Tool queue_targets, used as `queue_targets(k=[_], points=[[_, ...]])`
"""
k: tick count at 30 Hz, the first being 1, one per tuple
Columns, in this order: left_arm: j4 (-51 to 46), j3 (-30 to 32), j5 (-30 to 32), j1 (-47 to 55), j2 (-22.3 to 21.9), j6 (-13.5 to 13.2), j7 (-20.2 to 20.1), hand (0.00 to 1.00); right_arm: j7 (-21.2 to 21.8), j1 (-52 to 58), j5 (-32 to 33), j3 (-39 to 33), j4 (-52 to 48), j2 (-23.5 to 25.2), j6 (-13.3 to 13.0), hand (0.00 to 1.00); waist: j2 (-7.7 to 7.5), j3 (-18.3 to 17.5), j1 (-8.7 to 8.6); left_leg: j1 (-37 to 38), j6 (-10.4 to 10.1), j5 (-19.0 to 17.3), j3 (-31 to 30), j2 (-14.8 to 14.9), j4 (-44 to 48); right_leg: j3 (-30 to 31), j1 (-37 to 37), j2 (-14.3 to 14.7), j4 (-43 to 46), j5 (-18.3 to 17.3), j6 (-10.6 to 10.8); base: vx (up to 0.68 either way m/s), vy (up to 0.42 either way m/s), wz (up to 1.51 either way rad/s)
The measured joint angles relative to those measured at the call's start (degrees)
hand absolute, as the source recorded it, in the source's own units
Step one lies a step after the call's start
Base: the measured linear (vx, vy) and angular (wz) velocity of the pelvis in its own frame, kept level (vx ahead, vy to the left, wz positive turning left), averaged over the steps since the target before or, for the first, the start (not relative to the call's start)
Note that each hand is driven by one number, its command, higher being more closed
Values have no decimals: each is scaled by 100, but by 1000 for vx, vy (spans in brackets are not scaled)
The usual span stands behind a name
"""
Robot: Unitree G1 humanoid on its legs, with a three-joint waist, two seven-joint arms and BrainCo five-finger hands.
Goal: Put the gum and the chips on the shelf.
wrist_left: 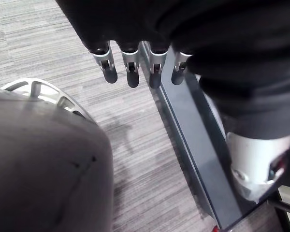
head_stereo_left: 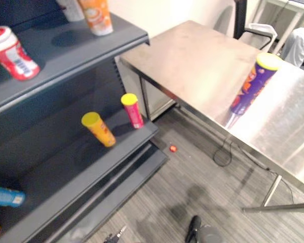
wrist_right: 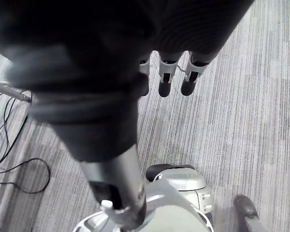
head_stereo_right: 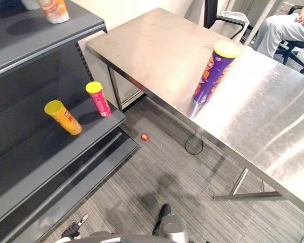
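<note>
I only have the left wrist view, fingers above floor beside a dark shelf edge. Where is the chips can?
Observer: The purple chips can stands on the steel table, near its edge.
Operator: Is the right hand holding anything?
Observer: No, the right hand hangs over the floor, fingers straight, empty.
Operator: What's on the shelf?
Observer: A yellow can and a pink can stand on a lower shelf board.
</note>
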Motion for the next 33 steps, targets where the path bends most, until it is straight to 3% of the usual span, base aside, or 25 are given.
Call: queue_targets(k=[2,4,5,6,7,9,12,13,14,15,17,18,21,24,33], points=[[-3,71,-41,0,-4,-1,-21,0,4,15,107,-5,38,-3,-11,0,-5,2,-6,-42,126,82,-64,416,892,153,48,17,98,-82,-66,-10,-99,-48],[-29,79,-440,25,-26,-5,-63,0,7,56,212,5,31,-28,-45,0,38,8,7,-222,673,546,-805,944,2088,494,209,124,158,-254,-147,16,-127,-70],[-56,75,-548,54,-35,-13,-76,0,4,56,221,14,26,-30,-55,0,-4,30,9,-369,766,727,-1157,995,2329,645,227,150,182,-328,-199,38,-58,-84],[-150,68,-782,66,-69,-141,-76,0,0,16,273,30,17,-31,-85,0,18,13,16,-745,584,449,-2091,870,2593,842,222,152,216,-396,-191,61,-6,-89],[-281,40,-917,51,-198,-159,-70,0,-8,-50,380,15,28,-80,-110,0,27,10,6,-1033,377,33,-2972,477,2506,1127,195,142,208,-394,-192,78,13,-95],[-402,-62,-1052,71,-275,-202,-50,0,-9,-67,448,24,39,-144,-144,0,26,9,49,-1167,232,-377,-3853,-80,2005,1555,237,156,196,-394,-192,66,29,-95],[-410,-101,-1045,66,-316,-219,-48,0,-10,-126,447,29,23,-173,-196,0,48,-2,57,-1138,86,-503,-5047,-604,385,2161,209,301,177,-384,-172,34,95,-123],[-404,-105,-1034,61,-316,-219,-47,0,-11,-116,445,29,15,-172,-217,0,57,-6,54,-1135,85,-499,-5236,-637,120,2256,198,331,166,-368,-147,50,186,-117],[-385,-102,-1023,61,-327,-214,-44,0,-15,-67,444,26,12,-175,-225,0,111,-38,47,-1148,85,-462,-5476,-671,-276,2384,205,373,118,-308,-53,60,206,-99],[-351,-98,-997,71,-435,-199,-29,0,-33,82,444,21,-63,-214,-226,0,295,-127,44,-1182,92,-425,-5649,-643,-552,2510,196,503,84,-249,44,83,262,-91],[-247,-45,-977,78,-533,-194,11,0,-45,267,442,15,-103,-239,-200,0,530,-289,74,-1174,-34,-277,-5608,-618,-514,2778,296,589,-54,-127,235,148,272,-80],[-179,-49,-787,67,-495,-191,23,0,-21,367,440,23,-122,-102,-201,0,412,-407,25,-1083,40,-259,-5475,-785,-680,2826,319,405,-172,-46,352,180,264,-55],[-153,-67,-471,36,-460,-183,16,0,-9,466,447,3,-89,-3,-202,0,257,-496,5,-731,197,-31,-5268,-1182,-1328,2940,381,65,-358,19,472,148,219,-15],[-24,-64,-332,7,-426,-185,18,0,1,382,442,17,-29,-12,-210,0,259,-545,36,-530,282,33,-4999,-1355,-1622,3106,429,-76,-621,106,602,136,157,-26],[280,-67,-103,-180,-361,-192,23,0,7,220,600,-12,325,-107,-222,0,188,-572,108,-104,244,3,-4578,-1404,-1829,3340,592,-32,-864,164,681,85,15,-26]])
